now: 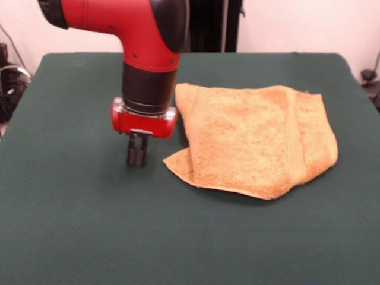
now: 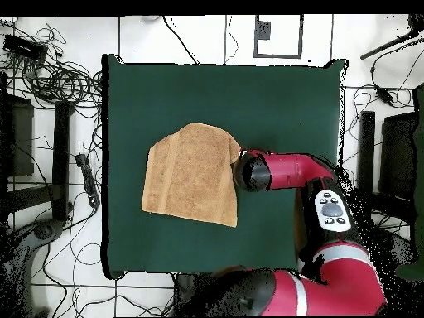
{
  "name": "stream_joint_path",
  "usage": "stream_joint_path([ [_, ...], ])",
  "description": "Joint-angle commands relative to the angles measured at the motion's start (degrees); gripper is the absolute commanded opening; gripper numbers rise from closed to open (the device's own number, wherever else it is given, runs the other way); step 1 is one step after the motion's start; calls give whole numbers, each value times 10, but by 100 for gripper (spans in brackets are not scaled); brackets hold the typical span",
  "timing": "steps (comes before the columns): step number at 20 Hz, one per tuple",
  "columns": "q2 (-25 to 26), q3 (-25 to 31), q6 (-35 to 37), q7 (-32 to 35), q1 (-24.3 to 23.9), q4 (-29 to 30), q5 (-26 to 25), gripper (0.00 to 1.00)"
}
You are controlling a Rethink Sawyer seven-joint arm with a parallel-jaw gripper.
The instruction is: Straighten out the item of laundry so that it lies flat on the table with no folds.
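Towel point(image 1: 255, 139) first: the mustard terry cloth lies on the dark green table point(image 1: 71, 225) still doubled over on itself, not spread flat. In the front view it sits toward three o'clock of the table's middle, an uneven four-sided shape with one folded corner poking out at its seven o'clock, and a woven band running roughly twelve to six near its three o'clock edge. Its upper layer sags in soft wrinkles and a thick folded lip runs along the six o'clock edge. In the overhead view the towel point(image 2: 192, 174) lies at about nine o'clock of the table point(image 2: 273, 99) centre, its top narrowing to a rounded peak at twelve o'clock.

The gripper point(image 1: 137, 155) hangs pointing straight down from the red and black arm point(image 1: 148, 65), just beside the towel's nine o'clock edge in the front view, clear of the cloth. Its two dark fingers point(image 1: 132, 153) stand close together, nearly shut, with nothing between them, tips close to the green cloth; contact with the table cannot be told. In the overhead view the arm point(image 2: 286, 172) hides the gripper.
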Motion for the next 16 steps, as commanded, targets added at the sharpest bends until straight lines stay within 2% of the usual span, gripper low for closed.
stream_joint_path([
  [1,-19,21,87,-89,-21,19,-34,0],
  [5,-26,28,97,-89,-31,29,-37,0],
  [10,-55,47,131,-54,-58,55,6,0],
  [14,-72,82,158,-104,-85,65,3,0],
  [16,-74,89,166,-89,-93,74,16,0],
])
